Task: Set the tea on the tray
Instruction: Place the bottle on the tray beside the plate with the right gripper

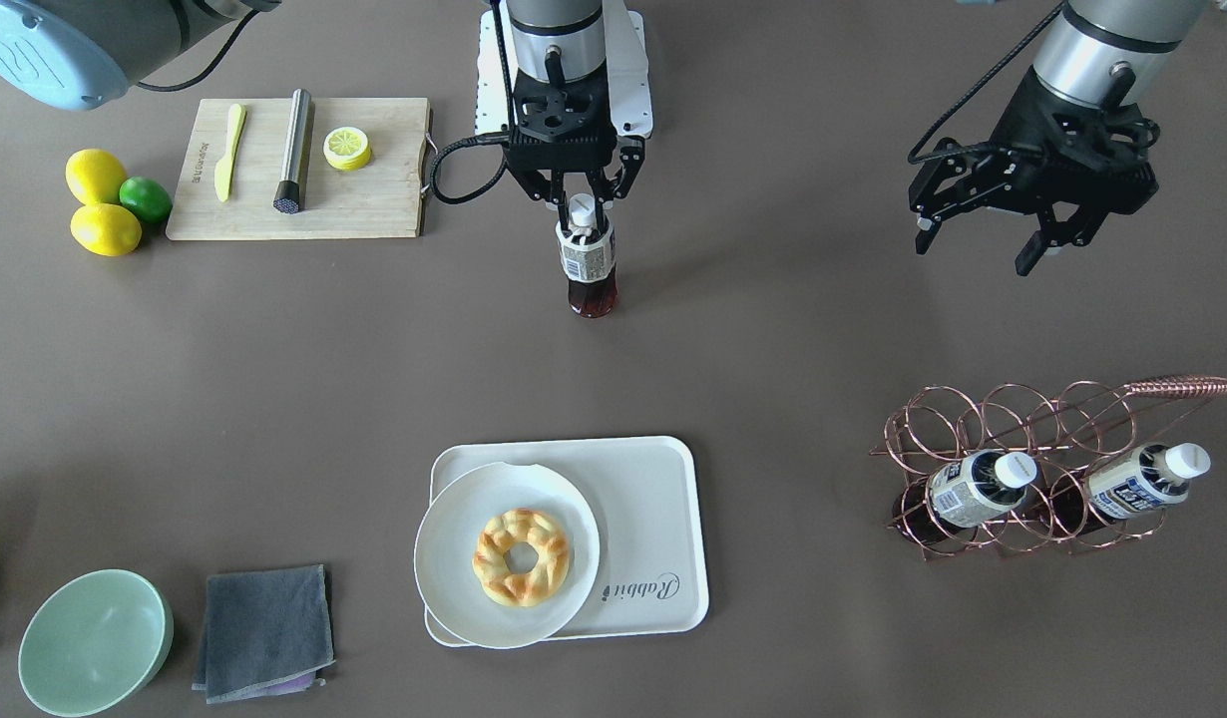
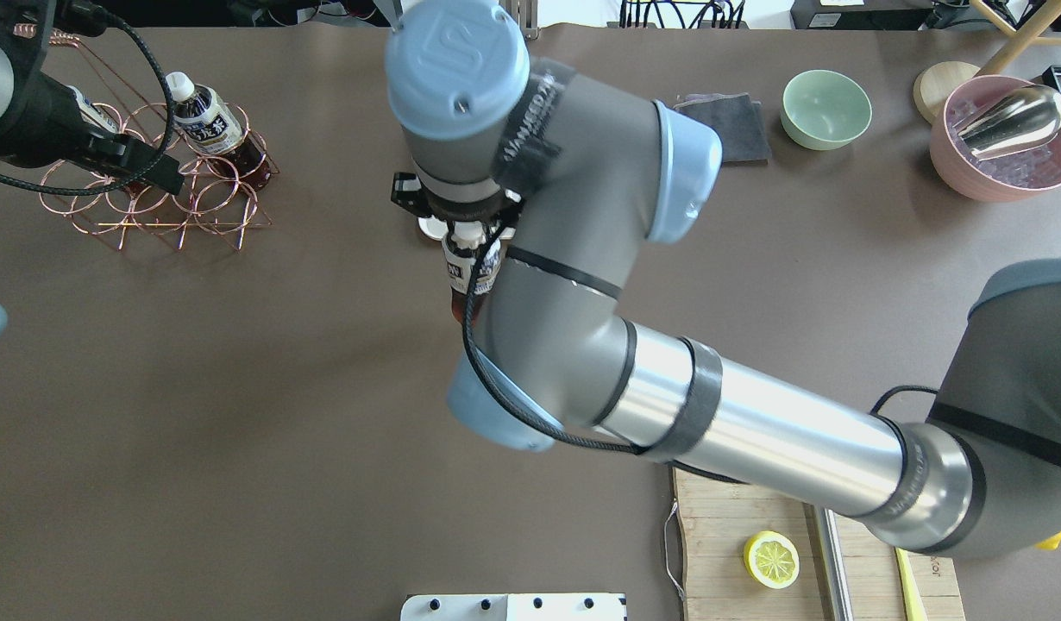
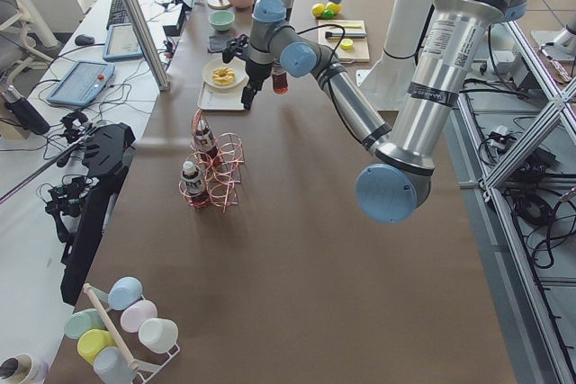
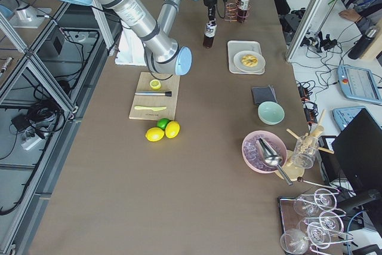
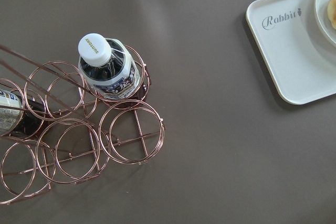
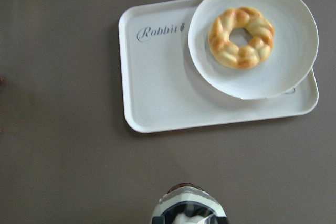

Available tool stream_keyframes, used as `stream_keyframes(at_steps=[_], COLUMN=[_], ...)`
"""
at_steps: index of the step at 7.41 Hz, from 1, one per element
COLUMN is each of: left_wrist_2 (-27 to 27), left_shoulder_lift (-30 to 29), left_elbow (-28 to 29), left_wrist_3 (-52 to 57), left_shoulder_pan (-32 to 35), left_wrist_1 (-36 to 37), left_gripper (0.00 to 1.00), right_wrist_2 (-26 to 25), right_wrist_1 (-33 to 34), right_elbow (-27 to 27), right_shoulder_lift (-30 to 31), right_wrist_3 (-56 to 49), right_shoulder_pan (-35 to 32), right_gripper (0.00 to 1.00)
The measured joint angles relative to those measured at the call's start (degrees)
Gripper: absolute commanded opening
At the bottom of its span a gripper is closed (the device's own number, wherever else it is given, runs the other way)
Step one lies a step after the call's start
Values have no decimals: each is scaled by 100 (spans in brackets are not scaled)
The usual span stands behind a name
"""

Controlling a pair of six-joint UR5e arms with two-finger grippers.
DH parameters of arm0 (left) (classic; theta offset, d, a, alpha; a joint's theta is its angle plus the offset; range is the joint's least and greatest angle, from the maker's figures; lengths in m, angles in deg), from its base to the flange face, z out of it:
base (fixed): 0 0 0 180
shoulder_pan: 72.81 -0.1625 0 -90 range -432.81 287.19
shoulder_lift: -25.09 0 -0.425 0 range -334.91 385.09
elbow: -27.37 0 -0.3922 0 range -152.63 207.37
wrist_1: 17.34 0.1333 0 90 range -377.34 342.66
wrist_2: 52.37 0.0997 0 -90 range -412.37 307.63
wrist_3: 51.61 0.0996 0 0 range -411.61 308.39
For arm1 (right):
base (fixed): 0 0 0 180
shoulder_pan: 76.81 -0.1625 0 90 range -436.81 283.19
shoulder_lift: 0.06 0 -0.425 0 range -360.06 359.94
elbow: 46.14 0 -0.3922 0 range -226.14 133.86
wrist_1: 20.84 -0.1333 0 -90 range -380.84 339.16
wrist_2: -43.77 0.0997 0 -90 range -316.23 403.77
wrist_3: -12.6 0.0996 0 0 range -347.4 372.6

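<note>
My right gripper [image 1: 582,206] is shut on the white-capped neck of a tea bottle [image 1: 587,261] and holds it upright over the brown table, on the robot's side of the tray. The bottle's top shows at the bottom edge of the right wrist view [image 6: 189,208]. The cream-white "Rabbit" tray [image 1: 653,529] lies apart from it, in front; it also shows in the right wrist view [image 6: 157,82]. My left gripper [image 1: 978,249] is open and empty, above the table behind the copper rack [image 1: 1032,419]. Two more tea bottles [image 1: 978,489] [image 1: 1147,477] stand in the rack.
A round white plate [image 1: 444,558] with a doughnut [image 1: 522,556] covers the tray's left part in the front-facing view. A wooden cutting board [image 1: 374,199], lemons [image 1: 95,175], a green bowl [image 1: 95,638] and a grey cloth [image 1: 264,628] lie on that view's left.
</note>
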Motion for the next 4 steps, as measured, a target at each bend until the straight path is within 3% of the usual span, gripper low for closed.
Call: stream_keyframes(at_steps=[1,3,4], left_wrist_2=[0,0,0], left_shoulder_lift=[19,33,40], left_elbow=[-14,-20,-32], left_wrist_3=[-3,-10,-17], left_shoulder_pan=[0,-3,-8], left_wrist_1=[-4,-7,-7], left_gripper=[97,97,97], right_wrist_2=[139,258,317], right_wrist_1=[-258,-1329,-1725], right_elbow=[1084,2932,3550], right_shoulder_lift=[-671,-1361,-1583], right_wrist_3=[-160,-321,-331], right_shoulder_pan=[-377,-874,-991], right_gripper=[0,0,41])
